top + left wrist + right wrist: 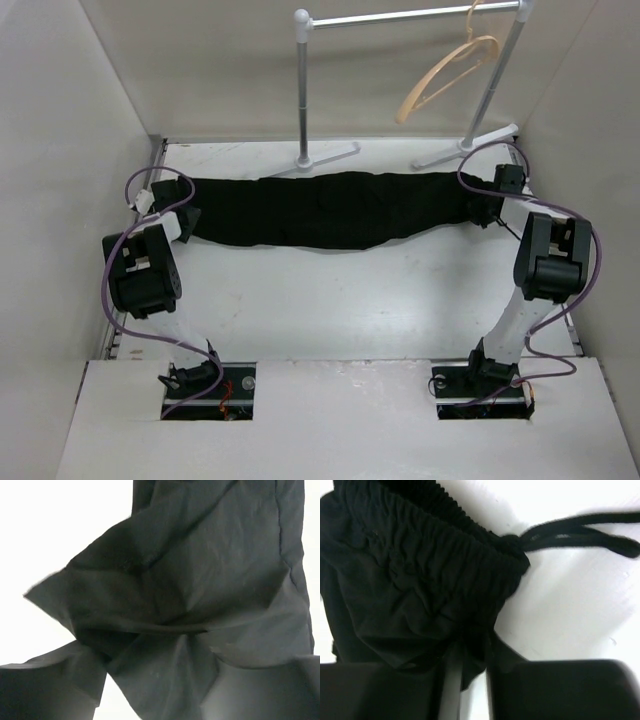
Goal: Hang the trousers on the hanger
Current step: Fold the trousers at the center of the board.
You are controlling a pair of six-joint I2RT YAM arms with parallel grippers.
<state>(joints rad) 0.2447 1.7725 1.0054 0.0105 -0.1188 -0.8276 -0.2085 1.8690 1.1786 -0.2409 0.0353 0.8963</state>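
Right gripper [474, 680] clenches one end and left gripper [185, 222], still open, is closing on the other end of the trousers [330, 208], stretched between them; the hanger [445, 78] hangs bare on the far rail [400, 16], so draping seems wholly undone.

The trousers [330, 208] are black woven cloth, matt and softly creased, with fine wrinkles in the left wrist view. Their waistband [445, 525] is tightly gathered and ribbed, and the drawstring [580, 532] at upper right is a dull cord. The hanger [445, 75] looks like smooth pale wood. The rail stand [303, 90] is smooth metal with a slight sheen. The surface [350, 300] is white, flat and matt. The fingers [560, 690] look like dark matt plastic.
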